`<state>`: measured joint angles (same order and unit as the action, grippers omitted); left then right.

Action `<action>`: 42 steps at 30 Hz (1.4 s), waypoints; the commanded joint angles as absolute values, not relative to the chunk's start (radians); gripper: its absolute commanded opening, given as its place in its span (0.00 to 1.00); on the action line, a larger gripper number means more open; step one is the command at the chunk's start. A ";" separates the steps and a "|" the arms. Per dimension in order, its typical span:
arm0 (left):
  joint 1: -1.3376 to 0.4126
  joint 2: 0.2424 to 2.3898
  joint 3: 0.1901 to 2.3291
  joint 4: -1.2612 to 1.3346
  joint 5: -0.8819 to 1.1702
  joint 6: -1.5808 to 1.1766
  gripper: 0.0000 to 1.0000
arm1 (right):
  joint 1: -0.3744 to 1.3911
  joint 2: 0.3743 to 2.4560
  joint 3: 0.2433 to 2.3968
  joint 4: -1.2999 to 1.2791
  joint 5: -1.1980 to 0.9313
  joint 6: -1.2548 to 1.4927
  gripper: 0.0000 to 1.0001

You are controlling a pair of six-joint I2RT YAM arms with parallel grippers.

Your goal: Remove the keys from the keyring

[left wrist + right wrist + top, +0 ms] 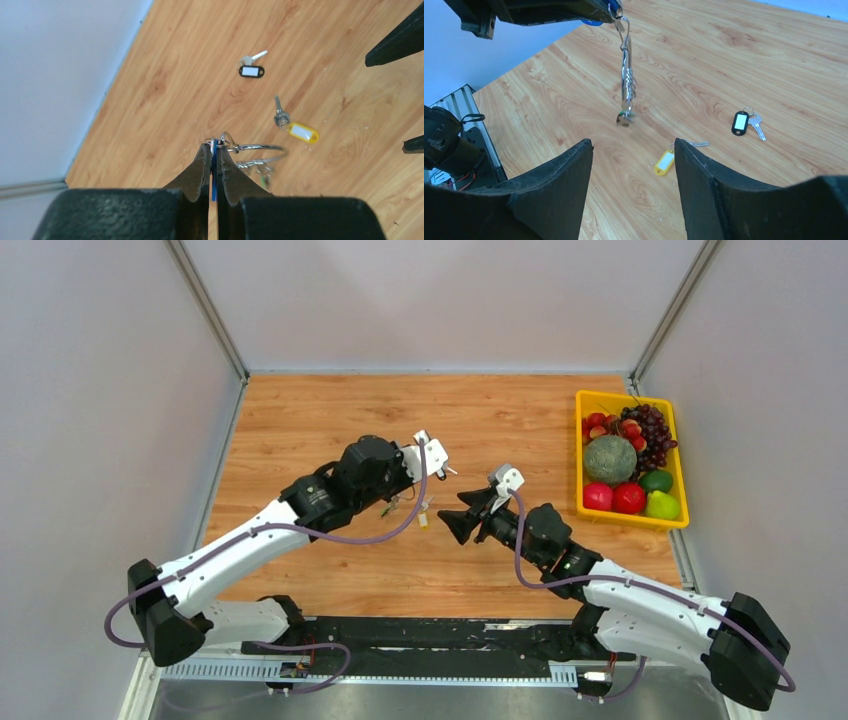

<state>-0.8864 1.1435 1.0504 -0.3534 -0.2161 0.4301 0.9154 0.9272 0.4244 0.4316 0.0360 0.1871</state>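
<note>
My left gripper (215, 146) is shut on a blue key tag (214, 170) and holds it above the table. The silver keyring (262, 148) hangs from that tag's small loop, with more keys and a green tag bunched on it. In the right wrist view the keyring (626, 75) dangles edge-on below the left gripper (611, 9). A yellow-tagged key (300, 131) and a black-tagged key (251, 70) lie loose on the table. My right gripper (633, 146) is open and empty, facing the keyring from a short distance. In the top view the two grippers (392, 500) (452, 521) are close together.
A yellow tray (683, 480) of fruit stands at the right edge of the wooden table (330, 420). White walls enclose the table on the left, back and right.
</note>
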 commanded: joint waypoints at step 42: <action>-0.896 1.283 1.551 -1.202 0.162 -0.220 0.00 | 1.128 1.176 0.483 0.870 -0.090 -0.148 0.53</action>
<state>-0.8906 1.3193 1.5326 -1.2156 0.1127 -0.1867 1.1191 1.1580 0.4446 0.7948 -0.1112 -0.1448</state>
